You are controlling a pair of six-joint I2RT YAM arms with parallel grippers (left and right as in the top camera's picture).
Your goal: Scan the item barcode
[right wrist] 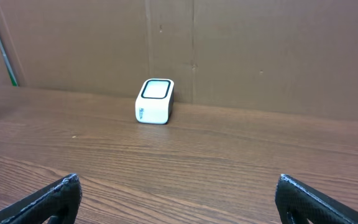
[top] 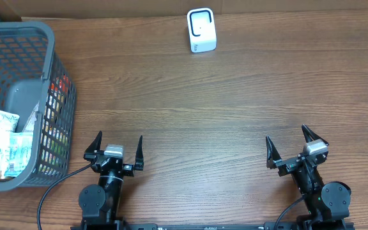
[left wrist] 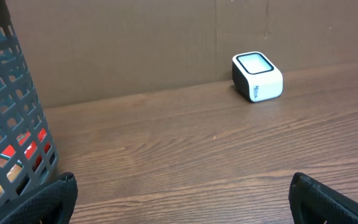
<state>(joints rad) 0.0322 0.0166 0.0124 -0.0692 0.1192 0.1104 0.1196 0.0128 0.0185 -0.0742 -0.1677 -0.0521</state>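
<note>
Over at nine o'clock a grey mesh basket (top: 61,121) stands on the wooden table (top: 190,115), hard against the left edge. Inside it, toward its near end, a white and green packet (top: 8,147) leans against the wall, with a grey shape further in that I cannot make out. Red and yellow packaging shows through the mesh on the side facing the table's middle; the left wrist camera catches the same basket (left wrist: 5,124) with red patches behind the grid. No barcode is readable from here.

At seven o'clock the left fingers (top: 95,145) hover well above the table at the near edge, spread wide apart with only bare wood between them. They touch nothing. In the left wrist view, both dark tips (left wrist: 48,202) show in the bottom corners.

At twelve o'clock, well apart from both arms and from the basket, the small white scanner (top: 201,30) stands just in front of the brown cardboard wall (right wrist: 260,50). Its dark-rimmed window faces upward, as both wrist views show (left wrist: 257,76) (right wrist: 155,101).

At five o'clock the right fingers (top: 271,152) are likewise splayed wide and empty, held up in the air near the front edge and pointing toward the scanner. Their tips (right wrist: 48,196) frame the bottom of that wrist view.
</note>
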